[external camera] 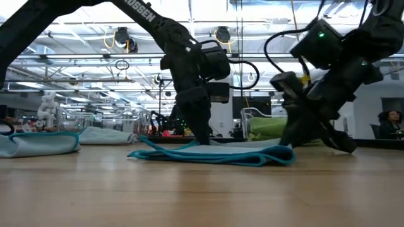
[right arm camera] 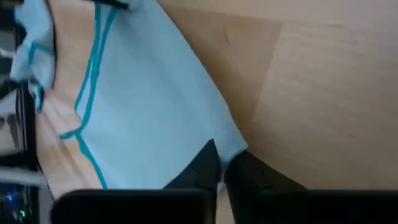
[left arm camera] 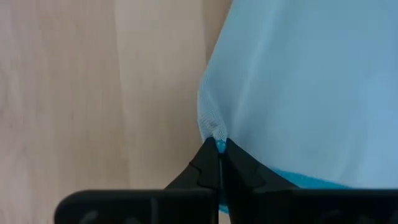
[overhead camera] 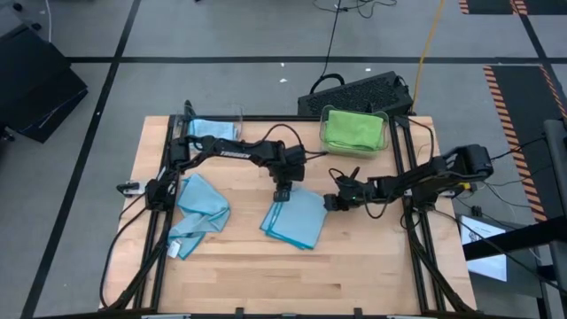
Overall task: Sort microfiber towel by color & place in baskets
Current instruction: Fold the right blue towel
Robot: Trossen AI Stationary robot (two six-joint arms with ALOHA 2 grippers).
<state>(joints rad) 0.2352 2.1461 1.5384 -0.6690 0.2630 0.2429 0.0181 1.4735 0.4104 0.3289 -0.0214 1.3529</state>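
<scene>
Two pincers [overhead camera: 282,192] [overhead camera: 330,202] pinched on soft folded blue towel [overhead camera: 297,220] corners.

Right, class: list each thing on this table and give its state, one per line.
Folded light-blue microfiber towel: flat mid-table, pinched at two corners.
Crumpled light-blue towel: loose, untouched.
Clear plastic basket: holds green towels.
Left gripper: shut on towel corner.
Right gripper: shut on towel corner.

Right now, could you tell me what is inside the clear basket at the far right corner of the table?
The basket holds a folded green towel filling most of it. Whatever lies beneath that towel is covered.
</scene>
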